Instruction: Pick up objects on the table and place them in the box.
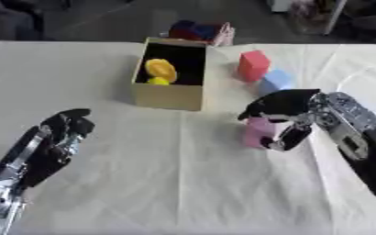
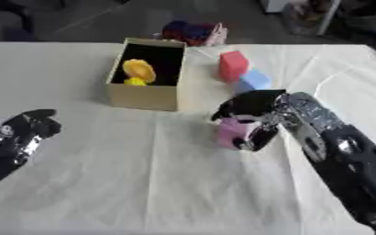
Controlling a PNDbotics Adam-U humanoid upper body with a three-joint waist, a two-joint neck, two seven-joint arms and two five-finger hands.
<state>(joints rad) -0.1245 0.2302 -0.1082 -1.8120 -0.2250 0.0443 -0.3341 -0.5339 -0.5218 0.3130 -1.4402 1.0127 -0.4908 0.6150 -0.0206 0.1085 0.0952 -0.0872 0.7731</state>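
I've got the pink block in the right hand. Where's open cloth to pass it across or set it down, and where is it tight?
Bare white tablecloth runs between the left hand and the right hand, which is curled round the pink block, up to the open cardboard box. Crowded: right of the box stand the red block and light blue block. The box holds a yellow object.

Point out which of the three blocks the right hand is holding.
The pink block: the right hand has its fingers curled round it. The red block and blue block sit untouched farther back.
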